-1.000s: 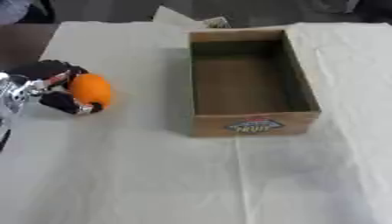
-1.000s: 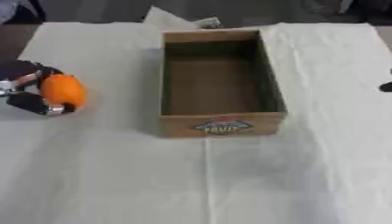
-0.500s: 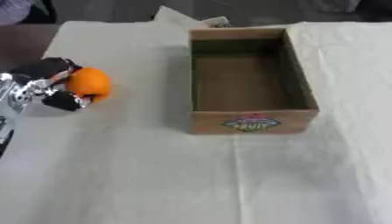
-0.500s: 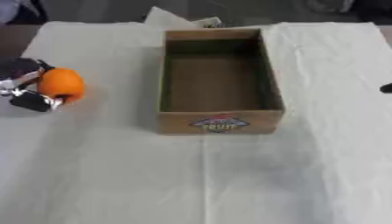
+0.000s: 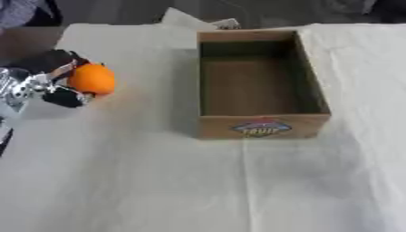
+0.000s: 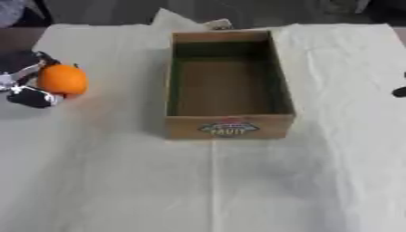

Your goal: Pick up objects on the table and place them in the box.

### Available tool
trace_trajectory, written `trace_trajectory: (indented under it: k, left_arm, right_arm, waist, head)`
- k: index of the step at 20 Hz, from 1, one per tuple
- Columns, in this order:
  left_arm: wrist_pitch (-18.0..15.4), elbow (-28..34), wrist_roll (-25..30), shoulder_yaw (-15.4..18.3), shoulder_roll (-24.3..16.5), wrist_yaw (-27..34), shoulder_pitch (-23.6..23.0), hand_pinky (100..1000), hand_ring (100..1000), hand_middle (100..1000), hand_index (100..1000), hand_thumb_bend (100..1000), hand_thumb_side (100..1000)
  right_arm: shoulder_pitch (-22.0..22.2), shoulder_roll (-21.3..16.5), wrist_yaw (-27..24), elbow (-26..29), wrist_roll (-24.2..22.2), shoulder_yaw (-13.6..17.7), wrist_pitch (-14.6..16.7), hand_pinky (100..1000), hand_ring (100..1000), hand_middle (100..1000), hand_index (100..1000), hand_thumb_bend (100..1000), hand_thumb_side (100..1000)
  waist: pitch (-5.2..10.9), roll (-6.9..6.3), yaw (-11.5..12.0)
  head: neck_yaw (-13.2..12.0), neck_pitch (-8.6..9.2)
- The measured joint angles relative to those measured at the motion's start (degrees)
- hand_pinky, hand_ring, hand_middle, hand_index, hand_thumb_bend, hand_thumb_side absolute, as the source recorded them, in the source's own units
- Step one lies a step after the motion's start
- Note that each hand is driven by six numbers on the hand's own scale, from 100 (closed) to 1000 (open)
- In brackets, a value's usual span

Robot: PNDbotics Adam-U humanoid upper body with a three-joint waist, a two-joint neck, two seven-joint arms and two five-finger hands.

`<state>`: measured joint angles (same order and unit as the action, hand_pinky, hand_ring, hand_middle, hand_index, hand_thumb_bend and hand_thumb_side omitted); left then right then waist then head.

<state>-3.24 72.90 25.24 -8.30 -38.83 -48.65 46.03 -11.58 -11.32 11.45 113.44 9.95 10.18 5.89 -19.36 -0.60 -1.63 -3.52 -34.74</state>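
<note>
In the left hand, at the worktop's left side, sits the orange, fingers curled around it. It looks round, smooth, fairly light, so cupping its middle suits. The empty box stands well off to the hand's right.

At the left edge of the frame the robot's black and silver left hand has its fingers curled round a round orange fruit. At the right edge only a dark tip of the right hand shows.
</note>
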Motion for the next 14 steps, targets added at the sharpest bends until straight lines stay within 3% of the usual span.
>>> trace_trajectory:
  k: [8, 14]
  left_arm:
    - [1.54, 5.38, -2.24, 0.80, -0.01, 1.76, 2.32, 169, 515, 444, 693, 100, 315]
    - [2.06, 9.41, -4.29, 0.01, 1.60, 0.33, 7.78, 173, 523, 441, 700, 100, 311]
  right_arm:
    - [0.01, -0.01, -0.16, 0.00, 0.03, 0.01, -0.06, 863, 884, 521, 733, 100, 904]
    - [-0.09, -0.08, -0.55, 0.00, 0.16, -0.02, 0.14, 862, 882, 521, 732, 100, 901]
  waist:
    - [0.61, -0.22, 0.04]
    - [0.76, -0.41, -0.54]
  head:
    - [0.21, -0.42]
    - [0.21, -0.40]
